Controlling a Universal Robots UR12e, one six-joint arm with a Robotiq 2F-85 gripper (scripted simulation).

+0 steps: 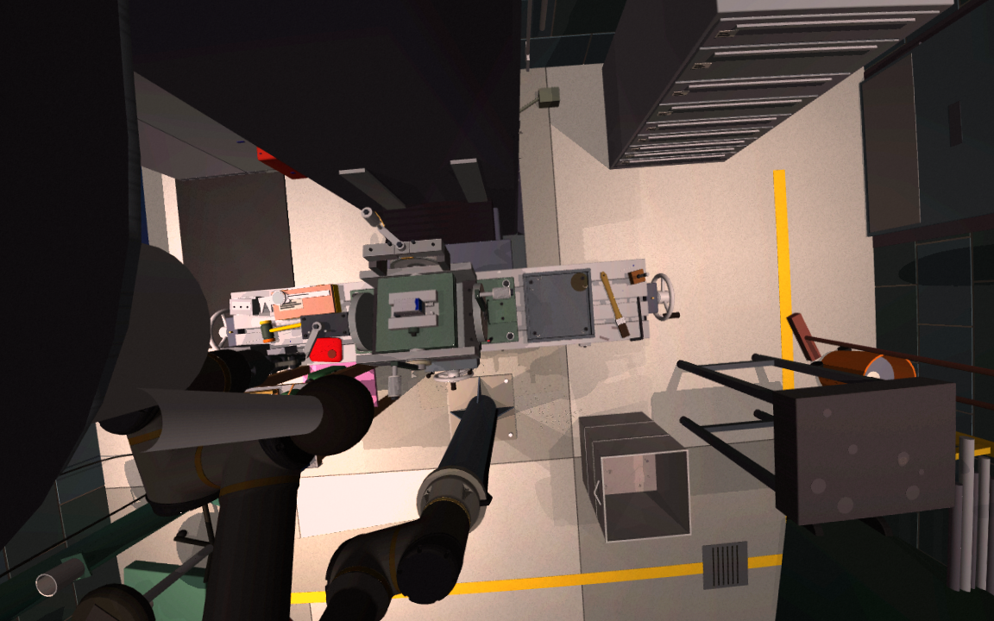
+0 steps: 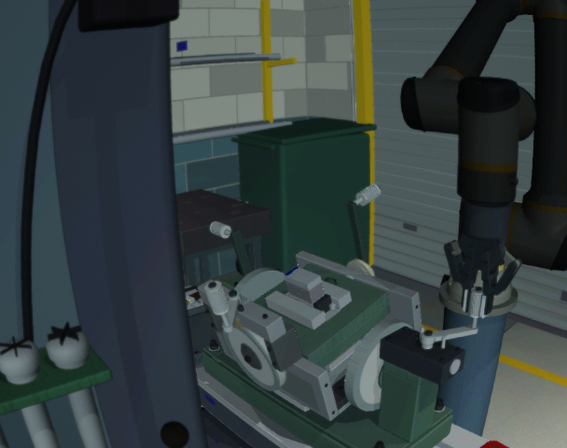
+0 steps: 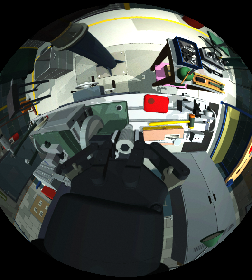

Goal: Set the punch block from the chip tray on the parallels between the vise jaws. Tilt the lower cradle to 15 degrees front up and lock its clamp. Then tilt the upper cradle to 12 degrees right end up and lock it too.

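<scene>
My gripper [image 2: 477,301] [image 3: 124,146] is closed around the knurled knob of a clamp lever [image 2: 448,333] on the black clamp block [image 2: 421,359] at the right end of the tilting vise. The green vise table [image 2: 322,308] [image 1: 412,313] sits tilted, with the light grey punch block [image 2: 322,303] between the grey vise jaws. A graduated cradle disc [image 2: 368,366] stands beside the clamp block. Two other knurled levers [image 2: 220,229] [image 2: 368,194] rise behind the vise and one [image 2: 215,295] at its near left.
The blue cylinder [image 2: 472,371] stands right behind the clamp lever. A green cabinet [image 2: 303,193] stands behind the vise and a dark machine column [image 2: 115,217] to its left. A red pad [image 3: 156,103], yellow-handled hammer [image 3: 168,122] and grey chip tray [image 1: 559,305] lie on the machine table.
</scene>
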